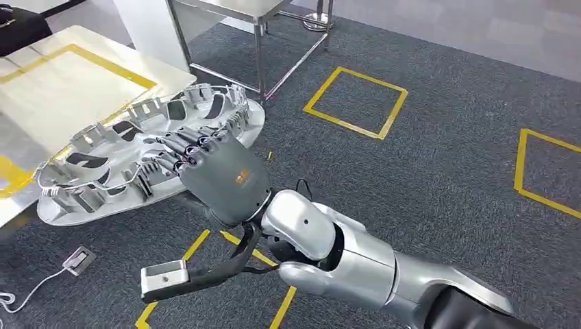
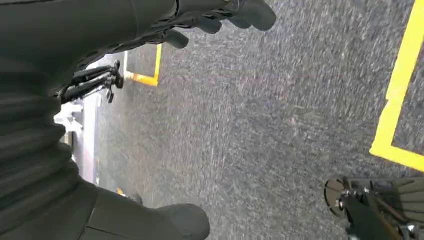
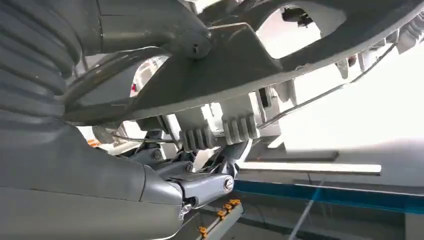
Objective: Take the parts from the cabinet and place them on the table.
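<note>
A large light-grey oval plastic part [image 1: 103,147], ribbed and full of cutouts, lies flat over the near corner of the pale table [image 1: 62,75] marked with yellow tape. About half of it overhangs the carpet. My right hand [image 1: 219,175] grips its right-hand rim, fingers on top. In the right wrist view the part [image 3: 240,65] spans above my right hand [image 3: 75,165], with the thumb underneath. I cannot tell whether the part rests on the table. My left hand [image 2: 50,125] hangs over the carpet, fingers apart, holding nothing.
A metal-legged stand [image 1: 259,48] rises just behind the part. Yellow tape squares [image 1: 356,103] mark the grey carpet to the right. A small white device with a cable [image 1: 79,260] lies on the floor near the table's corner. A black object [image 1: 20,27] sits at the table's far left.
</note>
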`<state>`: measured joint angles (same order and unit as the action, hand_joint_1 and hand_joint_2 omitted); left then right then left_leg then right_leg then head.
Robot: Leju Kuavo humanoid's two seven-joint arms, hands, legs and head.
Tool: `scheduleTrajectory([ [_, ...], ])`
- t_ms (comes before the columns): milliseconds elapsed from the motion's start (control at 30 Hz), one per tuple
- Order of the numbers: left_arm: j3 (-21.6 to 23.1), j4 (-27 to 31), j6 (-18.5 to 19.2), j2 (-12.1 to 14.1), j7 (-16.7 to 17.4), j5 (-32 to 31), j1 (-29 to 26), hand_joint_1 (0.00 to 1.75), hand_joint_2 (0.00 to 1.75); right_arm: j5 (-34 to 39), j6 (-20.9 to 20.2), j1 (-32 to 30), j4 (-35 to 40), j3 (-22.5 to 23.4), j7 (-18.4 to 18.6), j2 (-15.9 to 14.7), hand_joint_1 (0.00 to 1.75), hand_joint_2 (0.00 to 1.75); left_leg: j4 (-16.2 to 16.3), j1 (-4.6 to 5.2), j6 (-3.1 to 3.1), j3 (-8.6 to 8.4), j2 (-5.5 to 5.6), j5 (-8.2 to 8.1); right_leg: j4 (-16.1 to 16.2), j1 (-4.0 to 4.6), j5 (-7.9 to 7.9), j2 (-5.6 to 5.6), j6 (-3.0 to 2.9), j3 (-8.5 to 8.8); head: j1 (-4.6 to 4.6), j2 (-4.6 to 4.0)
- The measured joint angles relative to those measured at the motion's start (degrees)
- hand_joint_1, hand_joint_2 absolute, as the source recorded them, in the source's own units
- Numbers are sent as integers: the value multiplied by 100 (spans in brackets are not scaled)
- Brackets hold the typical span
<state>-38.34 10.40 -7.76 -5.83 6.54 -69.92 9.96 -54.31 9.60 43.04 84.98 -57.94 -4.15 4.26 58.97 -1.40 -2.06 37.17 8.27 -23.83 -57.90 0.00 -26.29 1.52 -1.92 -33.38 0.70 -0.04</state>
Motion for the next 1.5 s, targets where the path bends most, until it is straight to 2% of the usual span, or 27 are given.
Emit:
scheduleTrajectory([
  [33, 0, 0, 0, -9, 4, 0, 4, 0, 175, 0, -2, -4, 0, 0, 0, 7, 175, 175, 116, 55, -11, 52, -401, -116, 43, 9, 14, -57, -45, 17, 31, 0],
  [67, 0, 0, 0, -11, 13, 0, 19, 0, 175, -2, 0, 6, -2, 0, -4, 7, 175, 175, 464, 54, -42, 210, -656, -369, 51, 18, 23, -142, -68, 11, 55, 0],
  [133, 0, 0, 0, -11, 13, 0, 34, 0, 175, -6, 0, -8, -4, 0, -4, 5, 175, 175, 1425, 36, -102, 615, -765, -836, 41, 27, 10, -334, -86, -1, 55, 0],
  [200, 0, -2, 4, -11, 13, 0, 19, 0, 175, -9, 0, -10, -7, 0, 2, 5, 175, 175, 1734, 19, -151, 711, -781, -863, 33, 21, 6, -493, -83, -6, 55, 0],
  [267, 0, 0, 9, 0, 17, 0, 12, 0, 175, -7, 0, -10, -22, 0, 2, 2, 175, 175, 1034, -5, -192, 285, -864, -479, 9, 5, -17, -643, -49, -5, 53, 0],
  [300, 0, 4, 9, 9, 20, 0, 18, 0, 175, -4, 0, -7, -22, 0, 0, 5, 175, 175, 455, -8, -202, -45, -1010, -251, -32, -6, -45, -707, -15, -2, 55, 0],
  [333, 0, 4, 9, 2, 31, 0, 34, 0, 175, -4, 0, -5, -22, 0, 0, 5, 175, 175, 54, 18, -202, -234, -1340, -271, -80, 11, -83, -766, 33, -10, 57, 0],
  [400, 2, 4, 26, -9, 46, 0, 51, 0, 175, -11, 0, -3, -22, 0, -4, 2, 175, 175, 63, 41, -9, -232, -1176, -250, -143, 71, -112, -848, 75, -36, 55, 0],
  [500, 0, 4, 28, 2, 66, 2, 26, 0, 175, -15, 0, 17, -22, 0, -4, 11, 175, 175, 55, 31, 116, -209, -966, -213, -131, 44, -164, -971, 167, -17, 42, 0],
  [567, 0, 4, 28, 2, 66, 2, 40, 0, 175, -15, 0, 26, -22, 0, -13, 13, 175, 175, 51, -5, 170, -179, -850, -181, -586, -4, -480, -371, 247, -156, 31, 0],
  [600, 0, 4, 28, -5, 66, 4, 53, 0, 175, -18, -2, 22, -28, 0, -13, 7, 175, 175, 51, -9, 187, -163, -778, -169, -1052, -9, -712, -240, 260, -356, 18, 0],
  [667, 0, 4, 28, -11, 66, 26, 43, 0, 175, -18, -2, 20, -39, 0, -11, -6, 175, 175, 52, -6, 200, -130, -613, -153, -1955, -9, -1048, -191, 258, -793, 16, 0],
  [700, 0, 4, 28, -11, 66, 26, 35, 0, 175, -17, -2, 19, -48, 0, -9, -9, 175, 175, 52, -6, 195, -125, -530, -142, -2046, -9, -1008, -186, 244, -852, 16, 0],
  [800, 0, 4, 26, -11, 66, 33, 29, 0, 175, -15, -7, 23, -52, 0, -4, -11, 175, 175, 53, -9, 151, -127, -264, -113, -879, -10, -311, -63, 159, -303, 11, 0],
  [833, 0, 4, 26, -20, 66, 35, 30, 0, 175, -15, -7, 28, -52, 0, -7, -11, 175, 175, 53, -26, 130, -116, -191, -99, -352, -14, -106, 240, 119, -58, 11, 0],
  [867, 0, 7, 22, -29, 68, 37, 41, 0, 175, -17, -4, 31, -52, 0, -7, -11, 175, 175, 65, 3, 87, -76, -127, -81, -170, -44, -183, 487, 101, 6, 20, 0],
  [933, 0, 4, 15, -29, 68, 42, 31, 0, 175, -15, -4, 46, -55, 0, -9, -13, 175, 175, 21, -52, -6, -25, 14, -29, -164, -4, -173, 367, 125, -17, 7, 0],
  [1000, 0, 2, 13, -20, 68, 50, -8, 0, 175, -13, -6, 47, -55, 0, -4, 7, 175, 175, -54, -59, -113, 5, 182, 38, -82, -33, -116, 204, 72, 38, 5, 0],
  [1067, -2, 2, 13, -11, 79, 52, -8, 0, 175, -9, -9, 62, -61, -2, -7, 13, 175, 175, 256, 9, -91, 162, -459, -213, -21, -39, -64, 7, 11, 58, 55, 0],
  [1133, -2, 2, 11, -13, 72, 52, 24, 0, 175, -11, -9, 71, -77, -2, -4, 9, 175, 175, 1111, 6, -109, 531, -718, -643, -24, -5, -64, -196, -19, 50, 53, 0],
  [1200, -2, 2, 13, -13, 70, 52, 12, 0, 175, -17, -9, 69, -90, -2, -4, 9, 175, 175, 1660, 4, -128, 738, -772, -785, -31, 13, -72, -382, -32, 40, 53, 0],
  [1267, -2, 0, 13, -11, 74, 52, -6, 0, 175, -13, -9, 71, -107, -4, 2, 9, 175, 175, 1211, 5, -131, 436, -815, -483, -50, 17, -84, -532, -33, 37, 53, 0],
  [1333, -2, 7, -4, -4, 72, 52, 1, 0, 175, 0, 11, 75, -116, -2, 24, 9, 175, 175, 195, 5, -110, -160, -897, -116, -115, 14, -120, -585, 14, 29, 53, 0],
  [1367, -2, 4, -9, -7, 68, 52, 10, 0, 175, 0, 52, 84, -118, 4, 37, 11, 175, 175, 60, 54, -66, -280, -932, -262, -132, 50, -139, -632, 46, -12, 57, 0],
  [1433, -2, 2, -13, -9, 68, 55, -16, 0, 175, -28, 175, 95, -140, 33, 37, 15, 175, 175, 20, 34, 2, -235, -910, -193, -173, 68, -145, -632, 66, -32, 46, 0],
  [1467, -2, 2, -13, -13, 72, 52, -33, 0, 175, -35, 225, 96, -155, 59, 37, 15, 175, 175, 21, 36, -6, -234, -911, -190, -163, 86, -130, -620, -59, -38, 46, 0],
  [1500, -4, 2, -18, -9, 74, 52, -36, 0, 175, -44, 271, 99, -173, 92, 17, 15, 175, 175, 21, 47, -1, -232, -912, -187, -154, 81, -116, -618, -67, -38, 46, 0],
])
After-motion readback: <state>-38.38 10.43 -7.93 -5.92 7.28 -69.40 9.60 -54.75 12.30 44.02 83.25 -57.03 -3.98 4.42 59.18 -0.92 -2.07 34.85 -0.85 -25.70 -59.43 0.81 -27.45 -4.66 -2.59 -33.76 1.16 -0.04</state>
